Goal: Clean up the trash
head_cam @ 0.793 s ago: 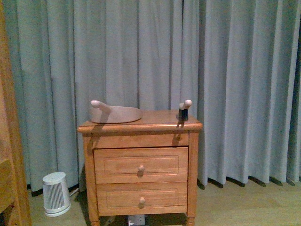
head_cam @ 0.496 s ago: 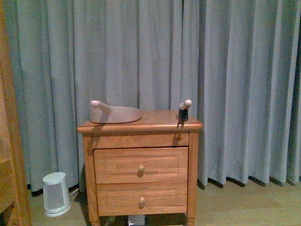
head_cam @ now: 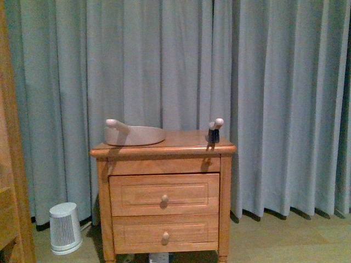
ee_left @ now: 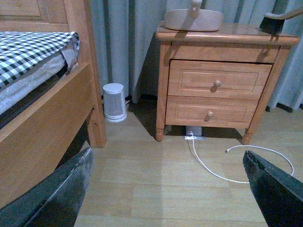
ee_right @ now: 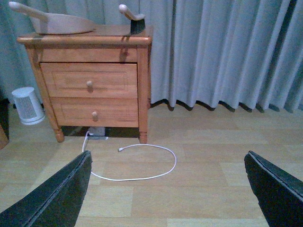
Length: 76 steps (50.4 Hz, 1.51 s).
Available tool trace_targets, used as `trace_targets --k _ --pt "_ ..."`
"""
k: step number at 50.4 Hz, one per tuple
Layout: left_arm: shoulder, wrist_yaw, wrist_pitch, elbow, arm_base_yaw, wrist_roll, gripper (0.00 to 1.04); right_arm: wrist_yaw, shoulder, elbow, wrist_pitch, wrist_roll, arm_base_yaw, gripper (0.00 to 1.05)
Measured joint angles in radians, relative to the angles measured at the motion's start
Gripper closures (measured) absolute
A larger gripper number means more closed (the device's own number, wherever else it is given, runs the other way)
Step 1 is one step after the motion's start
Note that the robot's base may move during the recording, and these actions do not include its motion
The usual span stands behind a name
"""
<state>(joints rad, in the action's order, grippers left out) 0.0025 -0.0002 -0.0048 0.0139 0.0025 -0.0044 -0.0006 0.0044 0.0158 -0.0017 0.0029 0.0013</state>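
Wooden nightstand (head_cam: 164,186): centre of the front view, both drawers shut, curtain (head_cam: 274,98) behind.
Dustpan (head_cam: 134,134): on the nightstand top toward 9 o'clock, handle pointing to 9.
Brush (head_cam: 215,130): same top, at 3 o'clock from the dustpan, well apart.
Heater (head_cam: 64,227): white, on the floor (ee_right: 213,142) at 8 o'clock from the nightstand.
Cable (ee_right: 174,161): white, looped on the floor before the nightstand.
Left gripper (ee_left: 166,153): jaws wide apart, nothing between.
Right gripper (ee_right: 167,153): jaws wide apart, holding nothing.
Trash: cannot tell where; no view shows it.
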Motion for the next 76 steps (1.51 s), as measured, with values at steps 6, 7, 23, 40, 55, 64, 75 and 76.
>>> trace_targets --k 6,7,23,40,55,64,75,76 --pt "0.000 0.000 0.000 0.000 0.000 0.000 0.08 0.000 0.000 0.000 0.000 0.000 0.000 0.07" --pt "0.000 0.000 0.000 0.000 0.000 0.000 0.08 0.000 0.000 0.000 0.000 0.000 0.000 0.07" --pt "0.000 0.000 0.000 0.000 0.000 0.000 0.08 0.000 0.000 0.000 0.000 0.000 0.000 0.07" --pt "0.000 0.000 0.000 0.000 0.000 0.000 0.08 0.000 0.000 0.000 0.000 0.000 0.000 0.07" --pt "0.000 0.000 0.000 0.000 0.000 0.000 0.08 0.000 0.000 0.000 0.000 0.000 0.000 0.07" --pt "0.000 0.001 0.000 0.000 0.000 0.000 0.08 0.001 0.000 0.000 0.000 0.000 0.000 0.07" --pt "0.000 0.002 0.000 0.000 0.000 0.000 0.08 0.000 0.000 0.000 0.000 0.000 0.000 0.07" --pt "0.000 0.002 0.000 0.000 0.000 0.000 0.08 -0.001 0.000 0.000 0.000 0.000 0.000 0.07"
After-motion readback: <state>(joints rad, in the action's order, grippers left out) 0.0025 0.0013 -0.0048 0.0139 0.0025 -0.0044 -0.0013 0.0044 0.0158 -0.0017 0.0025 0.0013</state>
